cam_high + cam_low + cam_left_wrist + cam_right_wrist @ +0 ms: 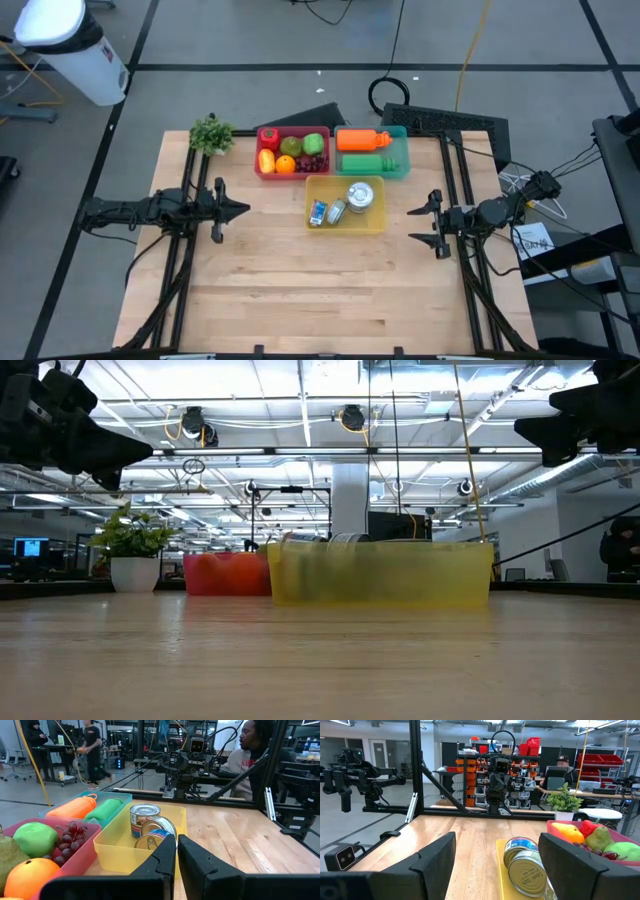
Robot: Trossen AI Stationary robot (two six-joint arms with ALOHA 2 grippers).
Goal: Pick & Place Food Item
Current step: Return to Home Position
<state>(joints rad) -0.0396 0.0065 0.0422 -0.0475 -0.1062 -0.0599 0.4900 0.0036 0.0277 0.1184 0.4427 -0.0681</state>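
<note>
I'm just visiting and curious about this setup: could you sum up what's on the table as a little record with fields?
Red bin: fruit, including an orange and grapes
Teal bin: an orange bottle and a green bottle
Yellow bin: cans
Potted plant: table corner, beside the red bin
Left gripper: shut, raised, left of the bins
Right gripper: open, raised, right of the yellow bin

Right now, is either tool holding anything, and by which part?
Nothing is held. The left tool is shut on nothing; the right tool is open and empty. The cans lie in the yellow bin.
</note>
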